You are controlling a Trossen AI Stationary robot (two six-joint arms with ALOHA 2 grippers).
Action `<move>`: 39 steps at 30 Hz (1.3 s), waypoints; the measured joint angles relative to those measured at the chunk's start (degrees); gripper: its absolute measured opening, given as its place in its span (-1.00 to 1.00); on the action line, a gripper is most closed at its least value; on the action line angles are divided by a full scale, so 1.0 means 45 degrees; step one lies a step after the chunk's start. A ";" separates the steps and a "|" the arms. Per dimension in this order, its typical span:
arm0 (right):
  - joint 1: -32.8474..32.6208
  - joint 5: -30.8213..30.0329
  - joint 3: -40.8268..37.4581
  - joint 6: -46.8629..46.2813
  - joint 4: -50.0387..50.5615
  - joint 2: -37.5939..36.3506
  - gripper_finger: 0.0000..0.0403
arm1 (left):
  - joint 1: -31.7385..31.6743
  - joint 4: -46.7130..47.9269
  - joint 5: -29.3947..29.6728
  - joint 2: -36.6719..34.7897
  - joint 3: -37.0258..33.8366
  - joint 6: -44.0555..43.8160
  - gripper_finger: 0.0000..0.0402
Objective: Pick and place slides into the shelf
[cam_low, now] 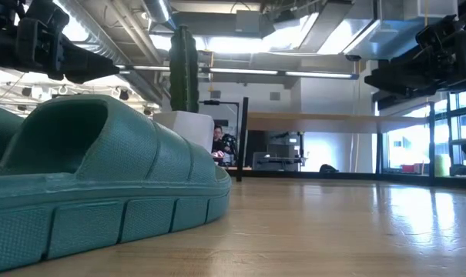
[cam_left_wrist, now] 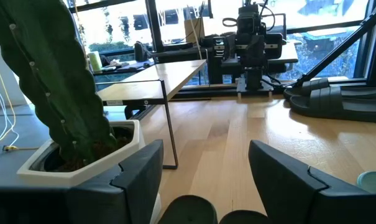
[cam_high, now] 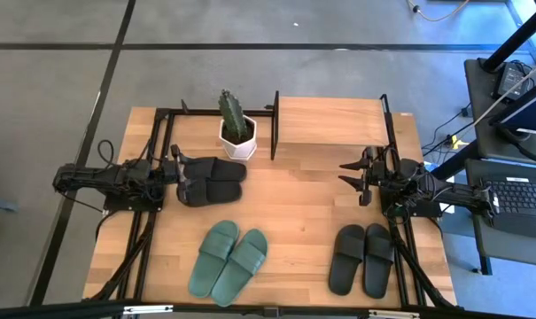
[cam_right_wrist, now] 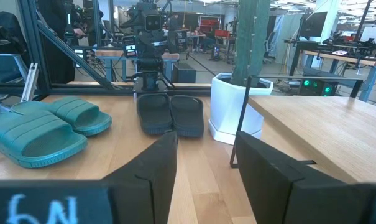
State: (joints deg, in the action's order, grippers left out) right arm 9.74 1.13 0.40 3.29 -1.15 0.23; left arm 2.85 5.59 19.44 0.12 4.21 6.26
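Note:
One black pair of slides [cam_high: 212, 180] lies side by side at the table's left, next to a cactus pot. My left gripper [cam_high: 181, 174] is open high above that pair's left end, and the rounded tips of the right end show below its fingers in the left wrist view [cam_left_wrist: 189, 210]; I see no touch. A sage-green pair [cam_high: 229, 260] lies at the near edge and fills the left part of the low view [cam_low: 102, 177]. A second black pair [cam_high: 362, 259] lies near right. The shelf [cam_high: 331, 121] stands at the far edge on black posts. My right gripper [cam_high: 345, 174] is open and empty, in front of the shelf.
A cactus in a white pot [cam_high: 236, 130] stands just left of the shelf, close to the left black pair. Bare wood lies in the table's middle [cam_high: 294, 204]. Desks and a laptop [cam_high: 520, 197] stand beyond the right edge. A person [cam_low: 217, 138] sits far behind the table.

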 joint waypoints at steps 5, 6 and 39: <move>0.0000 0.0000 -0.0003 -0.0005 0.0000 0.0002 -0.18 | 0.0002 -0.0001 -0.0004 0.0002 -0.0001 -0.0001 0.14; 0.0000 0.0000 0.0000 -0.0019 0.0000 0.0000 -0.18 | 0.0004 -0.0001 0.0000 -0.0001 -0.0001 0.0000 0.14; -0.0005 0.0000 -0.0002 -0.0513 -0.0059 0.0000 -0.18 | 0.0002 -0.1662 -0.1964 0.0028 0.0029 -0.0599 0.14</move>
State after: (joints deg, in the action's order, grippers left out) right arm 9.72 1.13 0.39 0.98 -1.41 0.23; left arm 2.86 -1.89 10.60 0.25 4.34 3.56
